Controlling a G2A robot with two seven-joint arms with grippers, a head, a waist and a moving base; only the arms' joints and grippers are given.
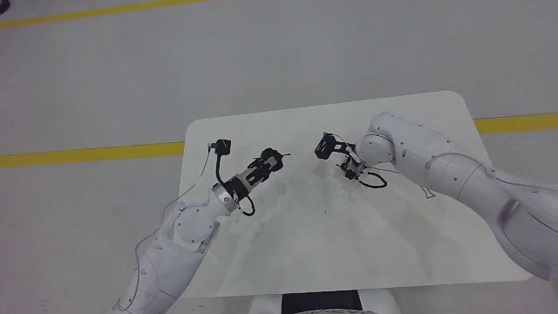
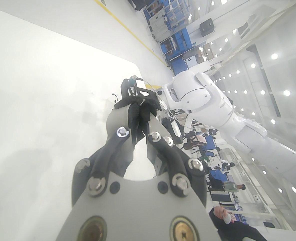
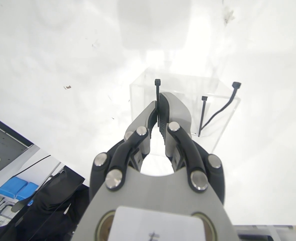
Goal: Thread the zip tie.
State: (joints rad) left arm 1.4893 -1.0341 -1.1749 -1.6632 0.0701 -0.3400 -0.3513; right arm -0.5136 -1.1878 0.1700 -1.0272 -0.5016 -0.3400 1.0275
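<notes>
A black zip tie (image 3: pixel 158 95) sits clamped between the closed fingertips of the right gripper (image 3: pixel 158 117), its long axis in line with the fingers and its square head pointing away from the wrist, toward a clear box (image 3: pixel 137 94) on the white table (image 3: pixel 50 38). A straight spare tie (image 3: pixel 202 116) and a bent spare tie (image 3: pixel 229 102) lean inside the box. The left gripper (image 2: pixel 137 111), pads pressed together, hovers above the table facing the right one.

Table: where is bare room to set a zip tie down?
Free: the wide near stretch of the table, from the left gripper and right gripper to the near edge; also the far right corner. Crowded: the middle, where they face each other by the clear box.
</notes>
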